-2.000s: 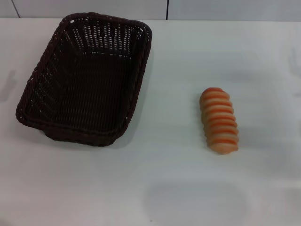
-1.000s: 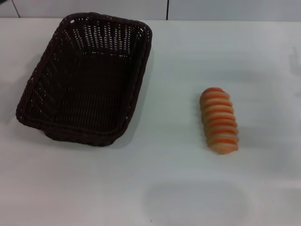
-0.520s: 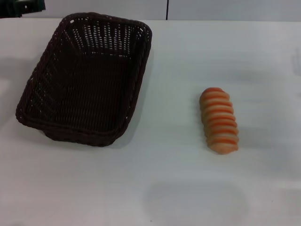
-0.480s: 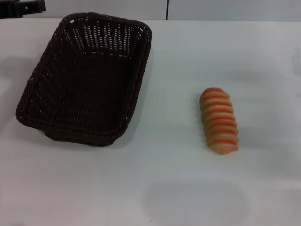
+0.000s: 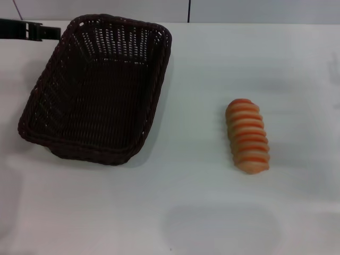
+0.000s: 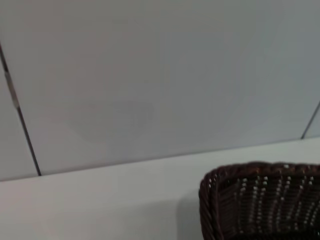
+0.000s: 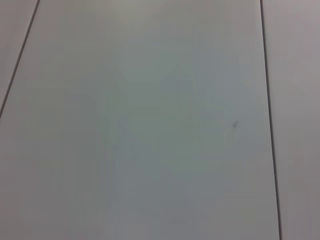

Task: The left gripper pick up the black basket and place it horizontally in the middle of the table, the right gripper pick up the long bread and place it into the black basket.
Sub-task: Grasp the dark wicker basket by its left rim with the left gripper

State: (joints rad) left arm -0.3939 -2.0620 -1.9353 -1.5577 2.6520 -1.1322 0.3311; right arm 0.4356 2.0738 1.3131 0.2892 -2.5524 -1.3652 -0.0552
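While the left gripper [image 5: 40,31], empty but unclear as to whether it is open or closed, hovers nearby, the black basket [image 5: 98,87] rests just beside it.

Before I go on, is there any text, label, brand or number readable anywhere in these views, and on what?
None: no view shows readable text.
The black basket is bare wicker with no tag.
The long bread has only orange and pale stripes.
The table is unmarked, as are the wall panels in both wrist views.
The left gripper, entering at the table's far left edge, shows no lettering.
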